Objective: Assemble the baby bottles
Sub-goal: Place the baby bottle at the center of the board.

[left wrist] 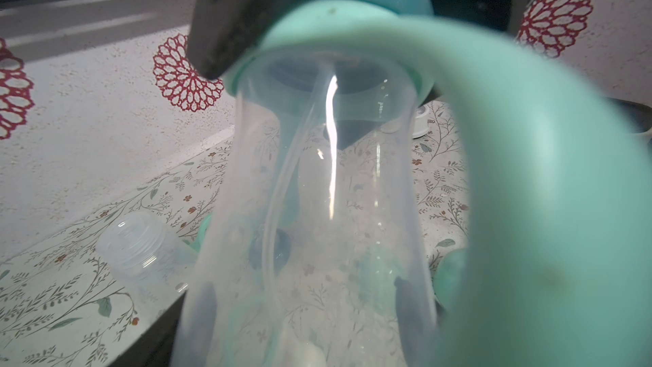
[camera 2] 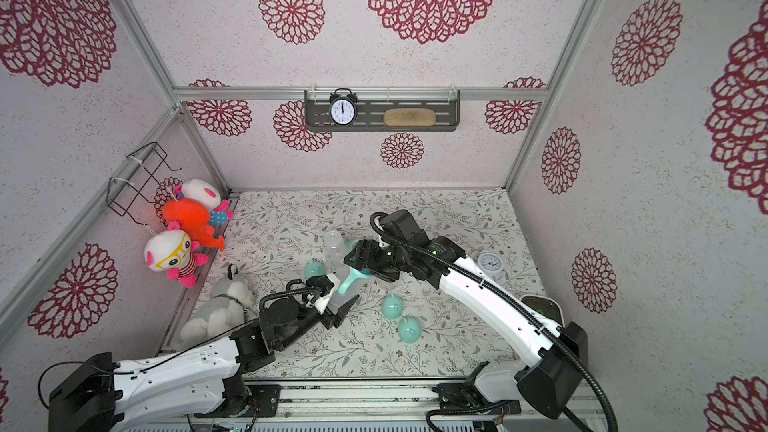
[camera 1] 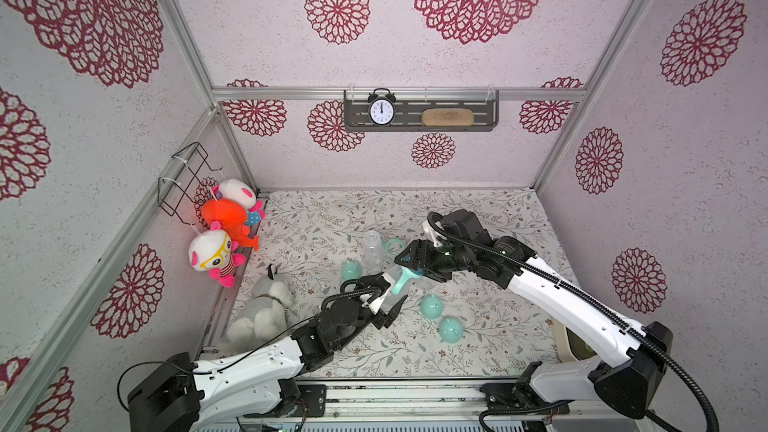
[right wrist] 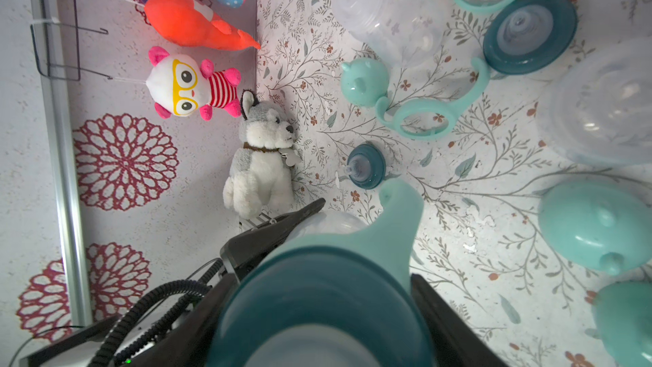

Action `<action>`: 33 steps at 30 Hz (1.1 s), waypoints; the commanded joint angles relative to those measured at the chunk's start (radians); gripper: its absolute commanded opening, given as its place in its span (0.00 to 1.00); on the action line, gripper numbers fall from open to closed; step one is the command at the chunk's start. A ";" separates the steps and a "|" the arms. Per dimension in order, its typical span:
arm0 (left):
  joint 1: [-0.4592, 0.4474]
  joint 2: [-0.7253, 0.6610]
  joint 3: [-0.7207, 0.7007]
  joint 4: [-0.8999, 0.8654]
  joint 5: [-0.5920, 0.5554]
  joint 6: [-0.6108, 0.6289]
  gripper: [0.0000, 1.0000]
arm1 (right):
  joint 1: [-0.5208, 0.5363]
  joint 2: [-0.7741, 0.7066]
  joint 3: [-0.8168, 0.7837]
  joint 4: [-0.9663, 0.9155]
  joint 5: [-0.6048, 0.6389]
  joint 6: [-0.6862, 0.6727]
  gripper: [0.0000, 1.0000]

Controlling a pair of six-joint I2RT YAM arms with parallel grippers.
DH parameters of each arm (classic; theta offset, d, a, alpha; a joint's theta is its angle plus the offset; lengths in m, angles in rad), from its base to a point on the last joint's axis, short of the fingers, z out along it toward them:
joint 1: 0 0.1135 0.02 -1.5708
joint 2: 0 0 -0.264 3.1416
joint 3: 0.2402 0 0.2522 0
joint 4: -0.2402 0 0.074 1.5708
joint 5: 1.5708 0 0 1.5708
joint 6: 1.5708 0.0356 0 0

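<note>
Left gripper (camera 1: 392,290) is clamping the bottle (left wrist: 317,206) between its jaws; it is looking light, slick and squeezable. Right gripper (right wrist: 323,307) is flanking the stiff collar (right wrist: 317,277); whether it is gripping, I cannot tell. The rim is seeming the safest hold.

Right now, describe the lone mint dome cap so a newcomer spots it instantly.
Find the grey husky plush at the floral mat's edge. Just inward from its head sits a mint eared dome cap, beside a bare clear bottle. Unlike the two caps paired nearer the front, it sits alone.
</note>
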State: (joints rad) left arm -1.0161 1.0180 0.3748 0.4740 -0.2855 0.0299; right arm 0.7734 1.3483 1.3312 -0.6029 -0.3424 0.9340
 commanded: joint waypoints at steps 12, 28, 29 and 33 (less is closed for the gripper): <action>-0.012 -0.075 -0.033 0.050 -0.069 -0.030 0.98 | 0.004 -0.145 0.034 -0.090 0.153 -0.234 0.38; 0.210 -0.111 0.131 -0.346 0.053 -0.255 0.98 | 0.003 -0.233 0.130 -0.404 0.612 -0.480 0.38; 0.228 -0.111 0.153 -0.381 0.068 -0.262 0.98 | 0.000 -0.232 0.114 -0.405 0.645 -0.486 0.38; 0.330 -0.107 0.203 -0.471 0.155 -0.323 0.98 | -0.036 -0.226 0.027 -0.347 0.695 -0.505 0.39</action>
State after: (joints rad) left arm -0.7475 0.9203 0.5472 0.1192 -0.2146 -0.2180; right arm 0.7628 1.1305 1.3926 -0.9710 0.2424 0.4767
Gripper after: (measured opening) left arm 0.976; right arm 0.704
